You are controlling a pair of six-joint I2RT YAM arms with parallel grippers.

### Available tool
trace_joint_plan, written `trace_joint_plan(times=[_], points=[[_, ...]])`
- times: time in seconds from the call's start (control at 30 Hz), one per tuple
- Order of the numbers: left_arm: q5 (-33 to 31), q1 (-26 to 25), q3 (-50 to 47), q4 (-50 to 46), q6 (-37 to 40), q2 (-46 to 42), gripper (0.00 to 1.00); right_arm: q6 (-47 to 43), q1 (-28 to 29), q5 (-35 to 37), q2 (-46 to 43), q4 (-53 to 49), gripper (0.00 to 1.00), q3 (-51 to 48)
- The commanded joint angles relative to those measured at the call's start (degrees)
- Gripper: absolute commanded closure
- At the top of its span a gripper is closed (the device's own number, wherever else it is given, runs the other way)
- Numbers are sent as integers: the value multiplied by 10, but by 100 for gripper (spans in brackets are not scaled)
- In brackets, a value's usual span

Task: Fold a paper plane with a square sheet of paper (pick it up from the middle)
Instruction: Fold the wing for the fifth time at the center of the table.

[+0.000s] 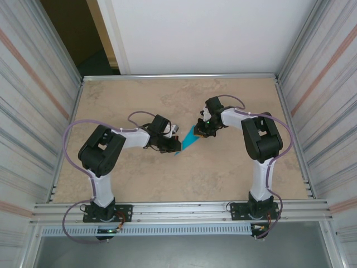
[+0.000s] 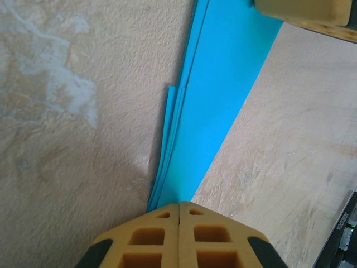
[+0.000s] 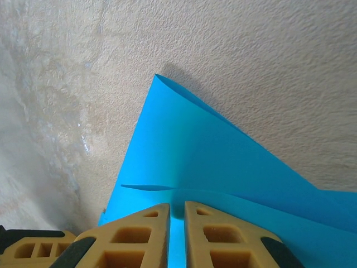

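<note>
Beige table [image 1: 139,184] below, my left fingers [image 2: 148,240] clamp the paper plane [image 2: 223,84], while my right fingers are part open over it.

So I'm working over this beige tabletop [image 1: 139,178], which is showing a mottled stone look with paler cloudy patches up close. The blue paper [image 1: 188,139] is sitting about mid-table, folded into a narrow pointed shape. Its layers are fanning apart a bit along one edge, and one folded corner is lifting off the surface and throwing a shadow. I'm not managing to tell how much of it is actually touching down.
</note>
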Motion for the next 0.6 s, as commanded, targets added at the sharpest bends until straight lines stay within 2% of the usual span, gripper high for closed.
trace_joint_plan(times=[0.0,0.23,0.57], points=[[9,-4,5,-26,5,-23,94,-15,-3,30,23,-32,86,8],[38,-7,56,-7,6,-14,90,-14,-1,35,31,-43,87,11],[4,-15,135,-8,-8,67,91,-11,2,33,28,-43,87,11]])
